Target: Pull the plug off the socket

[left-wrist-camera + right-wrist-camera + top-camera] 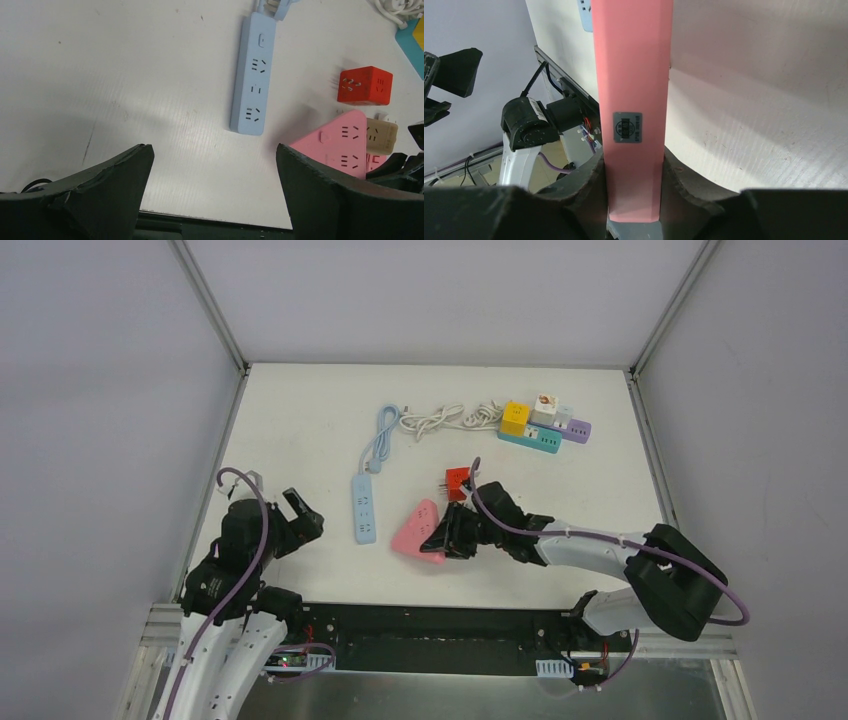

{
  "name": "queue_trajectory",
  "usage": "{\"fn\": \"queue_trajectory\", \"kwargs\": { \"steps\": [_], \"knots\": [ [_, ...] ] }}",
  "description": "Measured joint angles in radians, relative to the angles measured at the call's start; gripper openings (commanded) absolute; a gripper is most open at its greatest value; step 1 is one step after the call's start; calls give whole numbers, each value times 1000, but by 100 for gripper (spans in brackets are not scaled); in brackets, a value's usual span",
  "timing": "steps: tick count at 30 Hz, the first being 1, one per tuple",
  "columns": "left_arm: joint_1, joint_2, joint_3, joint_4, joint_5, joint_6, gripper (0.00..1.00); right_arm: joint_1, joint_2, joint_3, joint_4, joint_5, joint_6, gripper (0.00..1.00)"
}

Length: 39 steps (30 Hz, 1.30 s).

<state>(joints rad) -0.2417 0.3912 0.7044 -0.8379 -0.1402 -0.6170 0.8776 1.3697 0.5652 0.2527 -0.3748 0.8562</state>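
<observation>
From above, the pink triangular socket (415, 528) lies mid-desk (300, 420) toward the front edge. The right arm reaches low and leftward to it, and the right gripper (450, 538) is at its right end. The left arm is folded up at the front left.

From the left wrist, a beige plug (382, 136) sits against the socket's right edge. The left gripper (212, 150) is spread wide and holds nothing.

From the right wrist, the socket stands edge-on, pinched between both fingers, with a grey label showing.
</observation>
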Motion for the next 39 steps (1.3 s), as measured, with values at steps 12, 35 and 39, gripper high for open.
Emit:
{"fn": "queue_trajectory", "kwargs": {
  "steps": [12,35,39],
  "knots": [
    [0,-13,0,74,154,37,99,9,-109,-10,-185,198,-32,90],
    [0,254,11,538,246,56,99,-503,114,638,-551,704,-454,100],
    [0,267,11,543,245,57,99,-539,366,784,-560,699,-484,100]
  ]
}}
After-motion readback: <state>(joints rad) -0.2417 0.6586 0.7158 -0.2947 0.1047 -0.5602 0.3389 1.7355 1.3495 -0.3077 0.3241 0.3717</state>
